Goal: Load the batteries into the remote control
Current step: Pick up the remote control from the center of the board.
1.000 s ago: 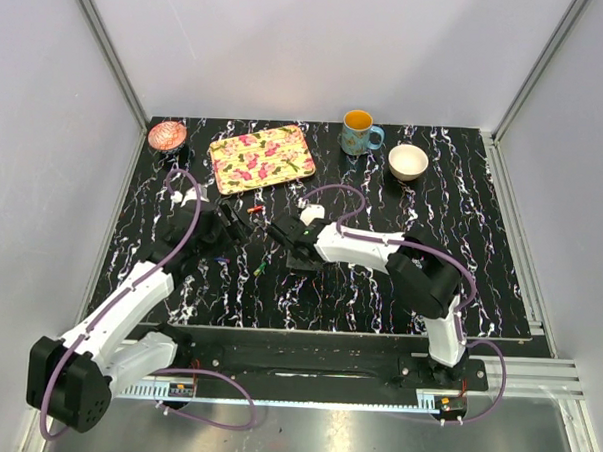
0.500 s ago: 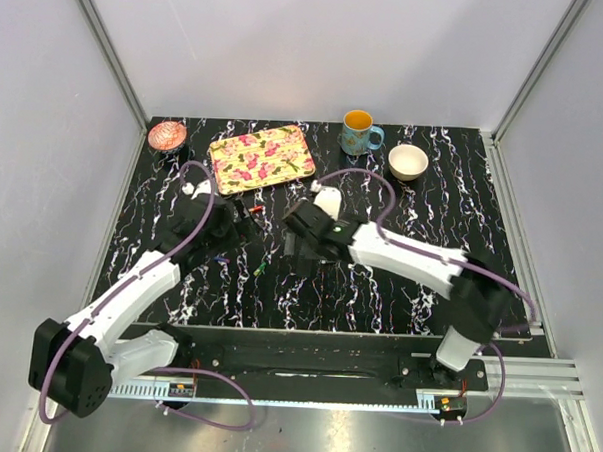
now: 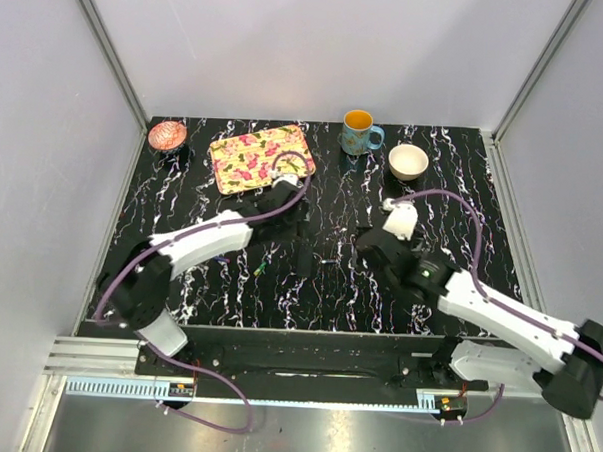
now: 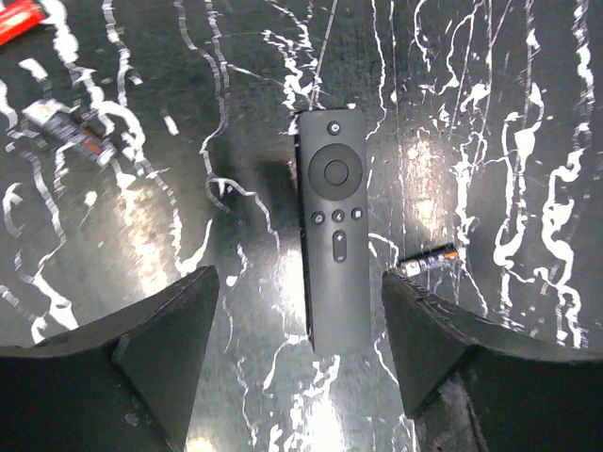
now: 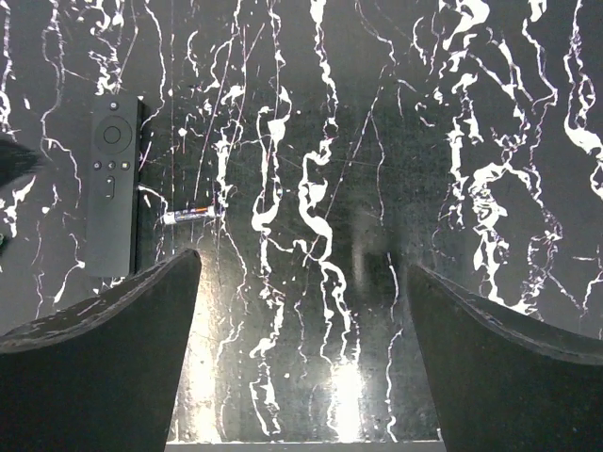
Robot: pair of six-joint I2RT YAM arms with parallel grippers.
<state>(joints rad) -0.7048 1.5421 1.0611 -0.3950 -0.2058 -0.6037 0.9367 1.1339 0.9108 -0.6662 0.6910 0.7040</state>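
The remote control (image 4: 334, 226) lies flat on the black marbled table, buttons up; it shows as a dark bar (image 3: 303, 258) in the top view and at the left (image 5: 113, 188) in the right wrist view. My left gripper (image 4: 300, 278) is open, and the remote's near end lies between its fingers (image 4: 160, 348) with a gap on each side. One dark battery with an orange tip (image 4: 426, 264) lies just right of the remote. Another battery (image 4: 66, 132) and a red one (image 4: 19, 14) lie at the upper left. My right gripper (image 5: 303, 264) stands open over bare table, to the right of the remote.
A greenish battery (image 3: 261, 269) lies left of the remote. At the back stand a floral tray (image 3: 261, 157), a mug (image 3: 359, 133), a white bowl (image 3: 407, 162) and a small pink bowl (image 3: 166, 135). Both arms reach toward the table's middle.
The left arm swung right and now hovers at the remote. The right arm let go of the remote, drew back to the right and opened its jaws wide.
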